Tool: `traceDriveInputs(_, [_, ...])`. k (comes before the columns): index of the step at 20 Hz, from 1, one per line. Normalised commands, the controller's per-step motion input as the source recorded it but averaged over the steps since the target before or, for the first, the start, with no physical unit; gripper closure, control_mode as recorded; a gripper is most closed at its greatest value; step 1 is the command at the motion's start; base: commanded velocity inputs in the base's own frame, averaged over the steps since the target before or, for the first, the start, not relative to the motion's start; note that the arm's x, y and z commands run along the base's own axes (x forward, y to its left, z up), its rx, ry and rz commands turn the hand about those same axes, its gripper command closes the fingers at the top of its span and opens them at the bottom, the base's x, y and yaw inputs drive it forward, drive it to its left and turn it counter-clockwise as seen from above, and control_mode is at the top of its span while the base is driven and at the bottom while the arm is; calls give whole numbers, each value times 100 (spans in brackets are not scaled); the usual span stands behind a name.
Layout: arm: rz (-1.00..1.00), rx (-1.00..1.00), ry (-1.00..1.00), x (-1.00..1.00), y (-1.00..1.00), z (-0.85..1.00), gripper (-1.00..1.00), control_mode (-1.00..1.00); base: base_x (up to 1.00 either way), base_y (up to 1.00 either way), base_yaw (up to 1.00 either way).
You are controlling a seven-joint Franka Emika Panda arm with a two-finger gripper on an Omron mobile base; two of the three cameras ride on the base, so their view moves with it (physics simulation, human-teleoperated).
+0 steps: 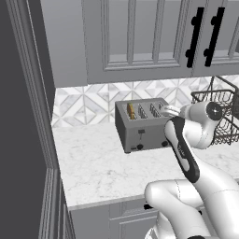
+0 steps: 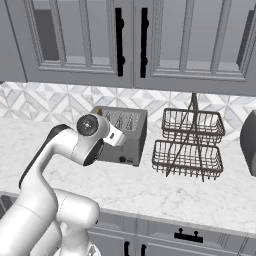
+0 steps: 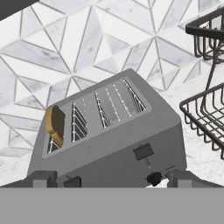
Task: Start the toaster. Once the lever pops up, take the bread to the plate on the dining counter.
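Hiding toaster (image 2: 131, 131) front (partly) — arm

Arm (image 1: 205, 140): glossy white rounded shells, black strip along 1 link, dark round joint cap with pale centre mark, 2 small dark grey finger tips (image 3: 43, 178)

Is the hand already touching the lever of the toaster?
Apart. In the hand view the open hand has one tip on each side of the toaster front, and the lever sits between them, with grey metal showing around it.
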Motion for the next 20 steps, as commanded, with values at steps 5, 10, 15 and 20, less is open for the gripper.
traceDriveInputs(5, [0, 0, 0, 0, 0, 0, -100, -100, 0, 0, 0])
traceDriveInputs(10, [0, 0, 0, 0, 0, 0, -100, -100, 0, 0, 0])
traceDriveInputs(15, [0, 0, 0, 0, 0, 0, -100, -100, 0, 0, 0])
traceDriveInputs(20, [0, 0, 0, 0, 0, 0, -100, -100, 0, 0, 0])
